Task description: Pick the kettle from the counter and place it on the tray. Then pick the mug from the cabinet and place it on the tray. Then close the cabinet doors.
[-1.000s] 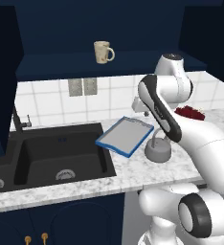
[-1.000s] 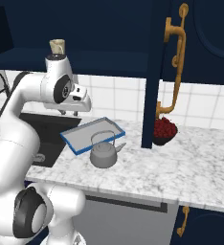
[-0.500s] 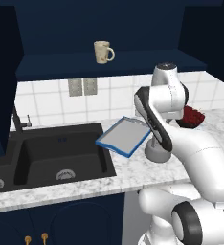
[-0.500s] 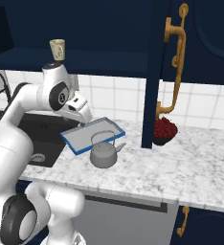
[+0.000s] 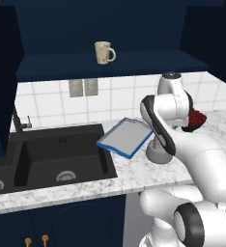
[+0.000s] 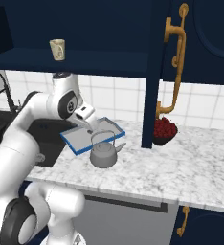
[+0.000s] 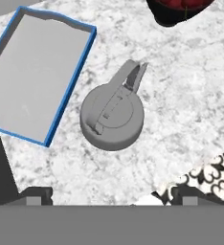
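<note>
Kettle [image 7: 112, 116] sits on the bench [image 7: 190, 91] just beside the tray [image 7: 32, 76], ungripped; jaws wide above it; mug [image 5: 104, 52] on cabinet shelf [image 5: 115, 65]

Flat, even rendered light fills all three views, with no visible lamp and no glare. The speckled counter [image 6: 181, 158] and the white wall tiles [image 5: 124, 96] read bright, while the navy cabinet [image 5: 105, 29] and the black sink [image 5: 57, 154] sink into near-black with little detail. Shadows are faint; no dark patch lies under the kettle [image 7: 112, 116]. Edges look sharp but slightly jagged, without blur or lens bending.
</note>
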